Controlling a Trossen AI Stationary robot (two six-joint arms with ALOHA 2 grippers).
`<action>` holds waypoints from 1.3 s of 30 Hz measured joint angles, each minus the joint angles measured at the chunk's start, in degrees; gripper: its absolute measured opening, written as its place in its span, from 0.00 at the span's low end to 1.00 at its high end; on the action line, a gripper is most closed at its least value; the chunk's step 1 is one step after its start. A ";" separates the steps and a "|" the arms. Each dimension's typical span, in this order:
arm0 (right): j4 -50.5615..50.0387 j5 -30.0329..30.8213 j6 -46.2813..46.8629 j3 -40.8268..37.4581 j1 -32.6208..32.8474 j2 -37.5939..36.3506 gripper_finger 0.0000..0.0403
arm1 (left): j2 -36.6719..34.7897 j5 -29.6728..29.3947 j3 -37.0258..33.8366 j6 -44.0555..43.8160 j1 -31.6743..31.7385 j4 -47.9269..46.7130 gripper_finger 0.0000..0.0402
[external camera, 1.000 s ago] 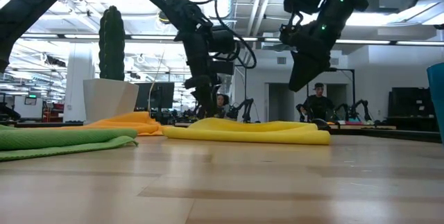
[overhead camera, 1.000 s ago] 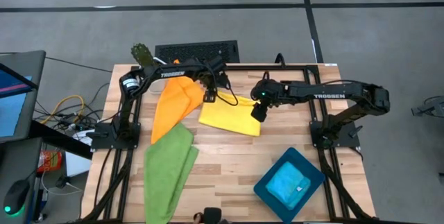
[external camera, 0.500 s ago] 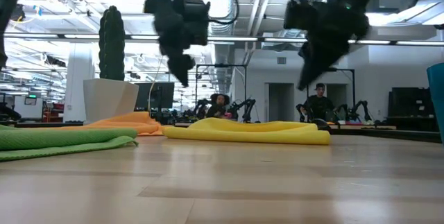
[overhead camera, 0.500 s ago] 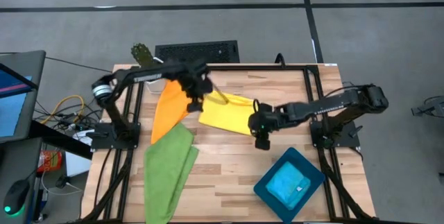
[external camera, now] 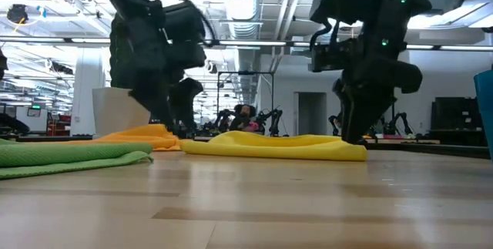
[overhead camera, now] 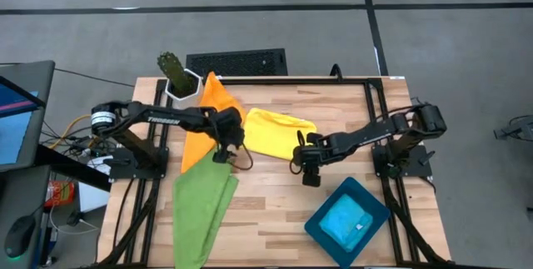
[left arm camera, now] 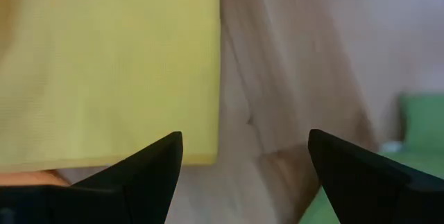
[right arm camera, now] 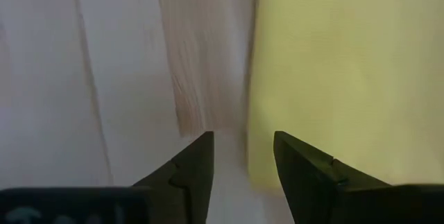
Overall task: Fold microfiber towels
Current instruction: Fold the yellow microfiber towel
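The yellow towel (overhead camera: 275, 133) lies folded flat in the middle of the table, seen as a low double layer in the low view (external camera: 277, 147). My left gripper (overhead camera: 221, 154) hangs open over its near left corner (left arm camera: 201, 148), fingers pointing steeply down. My right gripper (overhead camera: 309, 171) hovers open over its near right corner (right arm camera: 260, 161). The orange towel (overhead camera: 206, 119) lies left of the yellow one, the green towel (overhead camera: 202, 204) at the near left. The light blue towel (overhead camera: 346, 221) rests in the teal tray (overhead camera: 379, 213).
A potted cactus (overhead camera: 173, 72) stands at the table's far left corner, with a black keyboard (overhead camera: 237, 61) beyond the far edge. Bare wood (overhead camera: 266, 194) lies between the green towel and the tray. People and other arms show in the room behind.
My left gripper has swung from the yellow towel's far left corner toward the table's near edge, ending over its near left corner. My right gripper has moved toward the near edge and down to the near right corner. The towels have stayed in place.
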 joint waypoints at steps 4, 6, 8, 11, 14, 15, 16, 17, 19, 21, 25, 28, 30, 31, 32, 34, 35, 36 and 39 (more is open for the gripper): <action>-0.42 0.04 0.00 0.01 -0.07 -0.22 0.44 | 1.95 -4.76 -1.23 2.75 -1.54 2.96 0.76; -1.30 0.07 0.00 0.03 -0.09 -0.25 0.44 | 4.23 -6.52 -1.26 2.72 -1.49 4.81 0.76; -1.89 0.01 0.42 -0.01 -0.07 -0.25 0.43 | 6.39 -7.45 -1.27 2.22 -1.13 5.96 0.75; -2.05 0.00 1.29 0.01 -0.07 -0.25 0.42 | 8.71 -7.14 -0.47 1.28 -0.83 7.14 0.71; -2.31 0.02 1.29 0.01 -0.07 0.00 0.42 | 10.50 -7.13 0.27 0.51 -0.35 7.84 0.64; -2.69 0.00 1.31 0.01 -0.07 0.08 0.42 | 10.66 -6.89 0.27 0.33 -0.02 7.99 0.61; -3.08 0.00 1.31 0.01 -0.19 0.08 0.42 | 10.73 -6.44 0.25 0.10 0.26 8.22 0.58; -2.94 0.02 1.31 0.01 -0.37 0.27 0.41 | 10.74 -5.92 0.22 0.01 0.48 8.50 0.55; -2.19 -0.01 1.88 -0.27 -0.50 1.64 0.40 | 10.84 -5.61 0.18 0.01 0.66 9.00 0.48; -2.56 -0.07 2.87 -1.21 -0.50 2.94 0.38 | 10.95 -5.90 0.14 0.11 0.66 9.54 0.40; -0.94 -1.61 3.56 -1.91 -0.50 5.47 0.32 | 11.56 -6.25 0.19 0.70 0.66 9.85 0.25; -0.89 -1.37 5.40 -1.88 -0.31 5.79 0.24 | 12.17 -6.32 0.24 -0.28 0.66 9.90 0.14; -0.84 -1.58 5.96 -2.08 -0.32 5.10 0.15 | 12.44 -6.62 0.30 -1.10 0.64 9.92 0.06; -1.04 -1.67 6.44 -2.12 -0.43 4.61 0.09 | 12.44 -6.84 0.30 -1.89 0.64 9.90 0.03; -1.25 -1.94 7.02 -2.20 -0.73 3.78 0.05 | 12.44 -6.90 0.33 -3.18 0.64 9.77 0.02; -2.27 -2.55 8.81 -2.53 -1.13 1.86 0.04 | 11.76 -6.70 1.46 -6.40 0.64 6.68 0.01; -2.99 -2.41 9.69 -2.78 -1.27 0.53 0.04 | 11.30 -6.75 2.75 -8.26 0.64 4.12 0.01; -2.68 -2.40 10.36 -2.65 -1.29 -1.05 0.03 | 10.56 -7.24 4.24 -10.21 0.64 0.39 0.01; -2.82 -2.53 12.22 -2.28 -1.23 -7.85 0.02 | 6.61 -7.58 10.25 -13.75 0.71 -11.87 0.00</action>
